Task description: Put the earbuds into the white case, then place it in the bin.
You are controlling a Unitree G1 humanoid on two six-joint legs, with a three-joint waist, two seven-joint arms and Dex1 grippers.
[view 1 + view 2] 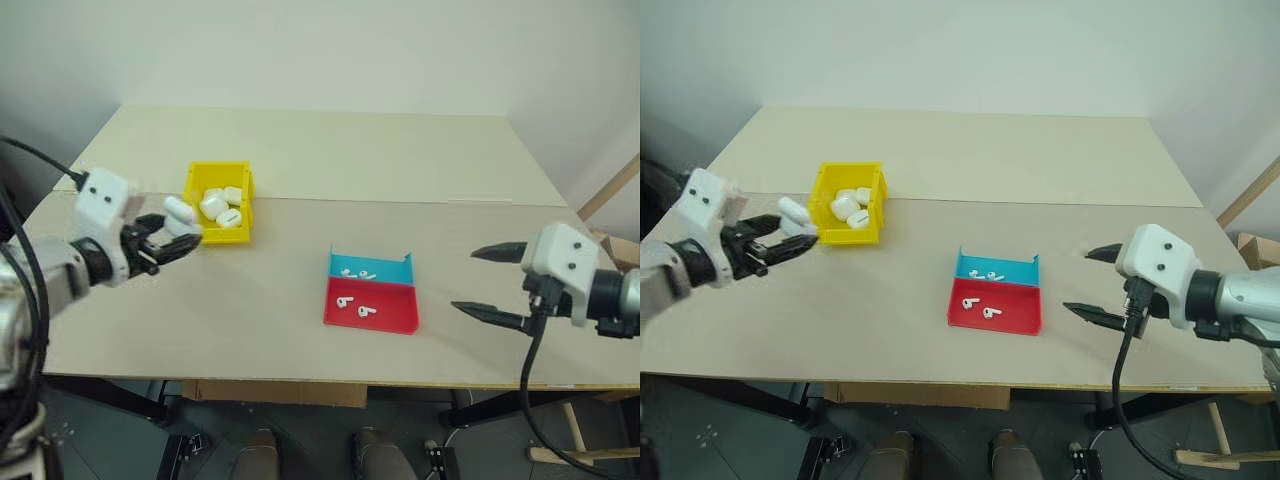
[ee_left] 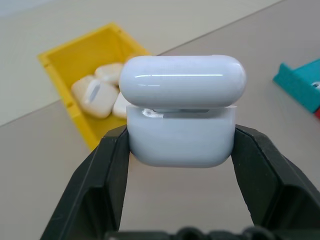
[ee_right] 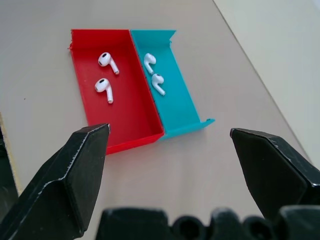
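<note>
1. Task looked early to mid-way: four tiny glossy white stemmed earbuds lay loose in the shallow red and blue plastic tray, two in the red half, two in the blue.
2. The small bright yellow open-topped plastic bin already held several white cases of the same kind.
3. Left gripper was clamped on a small glossy white rounded case, fingers on its two sides, lid ajar with a gap showing at the seam.
4. That case was off the table, just beside the bin's near-left edge, well apart from the tray.
5. Right gripper stood wide apart and empty, near the tray's right side, pointed at it, touching nothing.
6. Judged left to do: earbuds into the case, lid closed, case into the bin.
</note>
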